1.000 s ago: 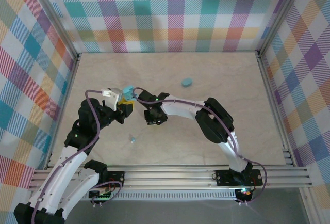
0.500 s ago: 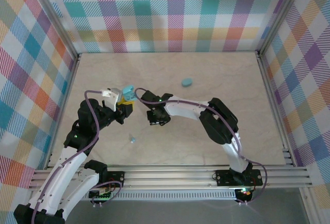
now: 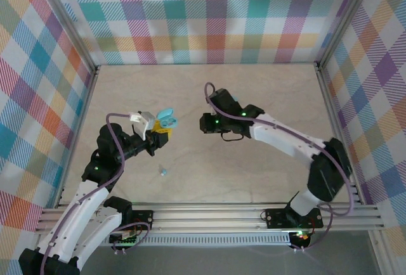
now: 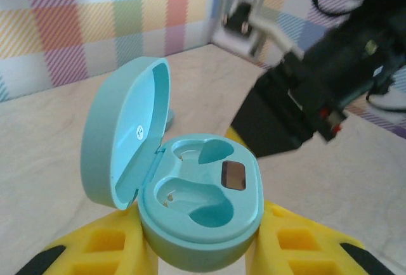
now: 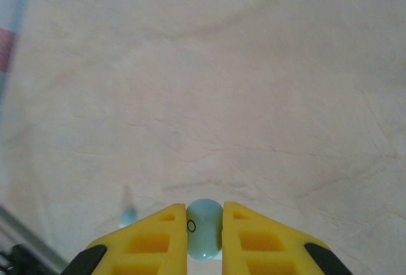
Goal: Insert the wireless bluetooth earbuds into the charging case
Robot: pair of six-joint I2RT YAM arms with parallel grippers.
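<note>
My left gripper (image 4: 200,227) is shut on the light-blue charging case (image 4: 203,192), its yellow fingers (image 4: 95,243) pressing both sides. The lid (image 4: 120,135) stands open to the left and both sockets are empty. From above, the case (image 3: 166,120) hangs over the table's left middle in the left gripper (image 3: 158,129). My right gripper (image 5: 204,208) is shut on one tiny light-blue earbud (image 5: 204,232), held above the table. From above, the right gripper (image 3: 205,123) sits to the right of the case, apart from it. A second earbud (image 3: 163,172) lies on the table, blurred as the earbud (image 5: 129,213) in the right wrist view.
The beige table (image 3: 266,173) is fenced by aluminium rails and checkered walls (image 3: 209,9). The right arm (image 3: 285,139) stretches across the right middle. In the left wrist view the dark body of the right arm (image 4: 304,110) looms just behind the case.
The right gripper has closed on an earbud and swung up and to the right, away from the case. The left gripper has kept its hold, and the case has tilted slightly.
</note>
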